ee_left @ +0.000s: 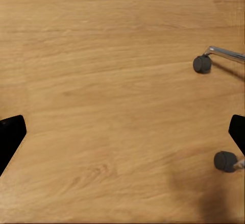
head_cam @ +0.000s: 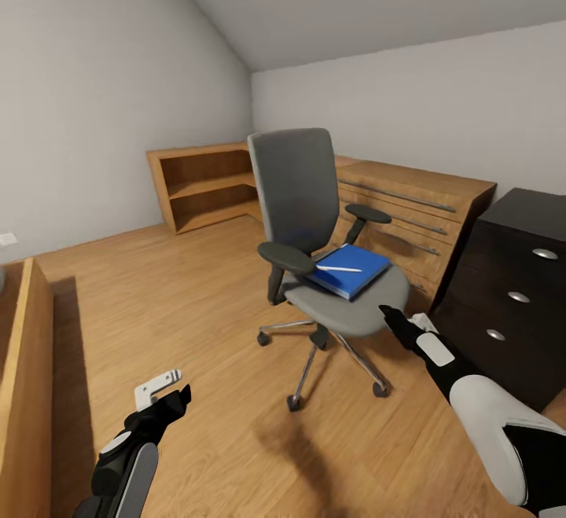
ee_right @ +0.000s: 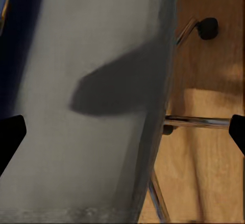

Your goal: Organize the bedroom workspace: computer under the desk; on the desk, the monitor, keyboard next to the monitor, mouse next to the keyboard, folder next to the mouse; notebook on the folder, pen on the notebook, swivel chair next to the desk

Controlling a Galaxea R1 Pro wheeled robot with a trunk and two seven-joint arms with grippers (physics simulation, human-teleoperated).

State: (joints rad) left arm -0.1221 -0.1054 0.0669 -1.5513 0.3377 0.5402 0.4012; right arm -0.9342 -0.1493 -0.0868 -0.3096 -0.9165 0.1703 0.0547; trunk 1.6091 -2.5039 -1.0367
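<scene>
Blue folder (head_cam: 350, 269) on swivel chair (head_cam: 314, 227)

You get even, soft daylight, no glare. Faint shadow under the chair (head_cam: 330, 266) on the floor (head_cam: 196, 306); a blurred dark shadow, perhaps the gripper's, crosses its seat.

The light wood floor (head_cam: 196, 306) carries the swivel chair (head_cam: 314, 251) on its chrome wheeled base. On the chair's grey seat (head_cam: 369, 306) lies the blue folder (head_cam: 350, 270), with the whitish pen (head_cam: 339, 269) resting on top of it.
</scene>
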